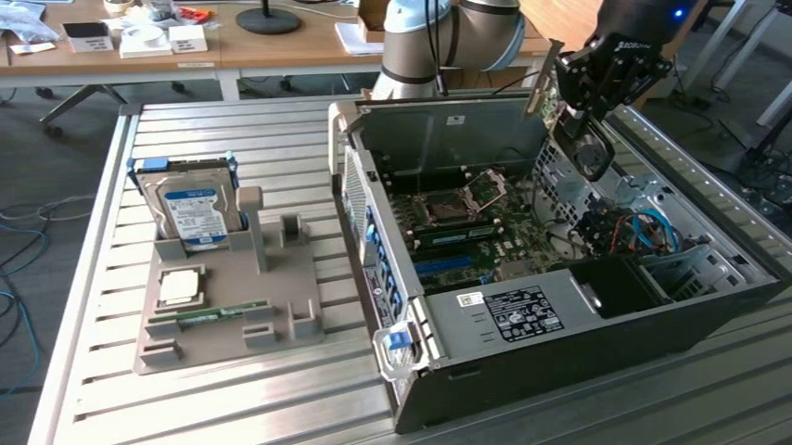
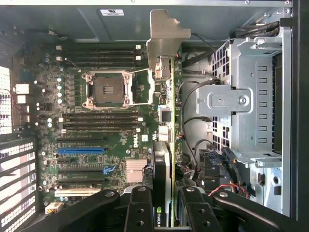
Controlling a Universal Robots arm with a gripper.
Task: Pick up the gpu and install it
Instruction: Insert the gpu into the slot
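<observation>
Your gripper [image 2: 166,205] is clamped on the gpu [image 2: 161,164], held edge-on between its fingers; treat this card as probably stiff, light and fragile, gripping its flat faces, not the bracket [image 2: 165,43] ahead.

Open case [image 1: 594,343] on table [image 1: 248,408], toward exterior view's right. Fixture [image 1: 236,315] beside it on exterior view's left, hard drive [image 1: 192,213] upright in fixture's far end. Gpu [image 1: 589,144], between fingers of gripper [image 2: 163,193], above motherboard [image 1: 483,232] in case.
</observation>
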